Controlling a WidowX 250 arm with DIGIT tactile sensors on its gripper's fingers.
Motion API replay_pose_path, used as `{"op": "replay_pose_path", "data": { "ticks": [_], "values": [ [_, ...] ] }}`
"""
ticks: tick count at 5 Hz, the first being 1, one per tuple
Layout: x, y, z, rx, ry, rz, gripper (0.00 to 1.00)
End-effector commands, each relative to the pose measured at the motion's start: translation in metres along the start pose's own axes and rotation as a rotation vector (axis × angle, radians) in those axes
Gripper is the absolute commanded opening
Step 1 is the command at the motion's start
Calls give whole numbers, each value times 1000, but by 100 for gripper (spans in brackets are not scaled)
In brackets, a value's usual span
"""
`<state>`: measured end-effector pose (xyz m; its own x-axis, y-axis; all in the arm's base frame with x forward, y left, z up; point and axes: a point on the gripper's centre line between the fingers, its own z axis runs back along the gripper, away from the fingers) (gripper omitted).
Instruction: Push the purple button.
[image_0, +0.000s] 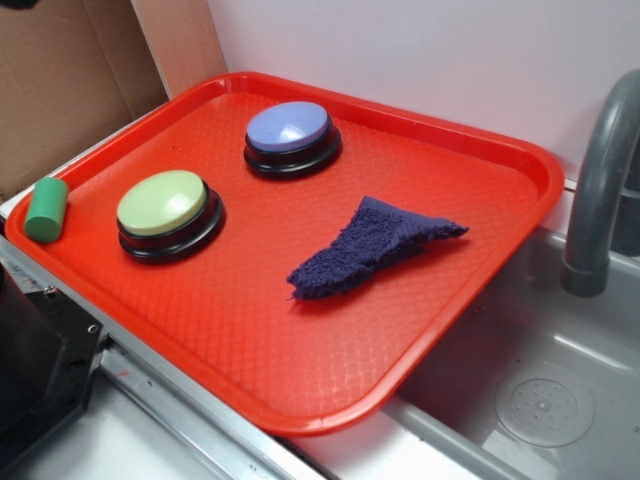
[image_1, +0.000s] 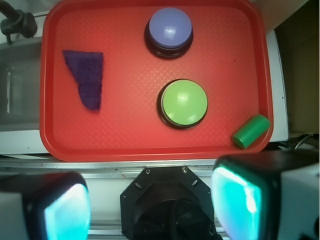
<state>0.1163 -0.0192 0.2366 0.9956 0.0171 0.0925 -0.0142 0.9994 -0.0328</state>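
The purple button (image_0: 289, 131) has a pale bluish-purple cap on a black ring and sits at the back of the red tray (image_0: 330, 390). In the wrist view the button (image_1: 170, 29) lies at the top centre, far from my gripper (image_1: 152, 202). My gripper is open and empty, high above the robot base, short of the tray's near edge. Its two fingers (image_1: 65, 212) show teal pads wide apart. The gripper is not visible in the exterior view.
A light green button (image_0: 165, 208) (image_1: 184, 103) sits nearer on the tray. A dark purple-blue terry cloth (image_0: 368, 248) (image_1: 86, 76) lies on the tray. A green cylinder (image_0: 46, 208) (image_1: 250, 131) rests on the tray's rim. A sink (image_0: 545, 400) with a grey faucet (image_0: 600, 190) is beside the tray.
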Motion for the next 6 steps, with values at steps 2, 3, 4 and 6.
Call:
{"op": "replay_pose_path", "data": {
  "ticks": [2, 3, 4, 6],
  "values": [
    [46, 11, -50, -81, 39, -41, 100],
    [97, 17, -78, -17, -56, -12, 100],
    [132, 28, -102, 51, -72, 44, 100],
    [164, 57, -146, 83, -76, 99, 100]
  ]
}}
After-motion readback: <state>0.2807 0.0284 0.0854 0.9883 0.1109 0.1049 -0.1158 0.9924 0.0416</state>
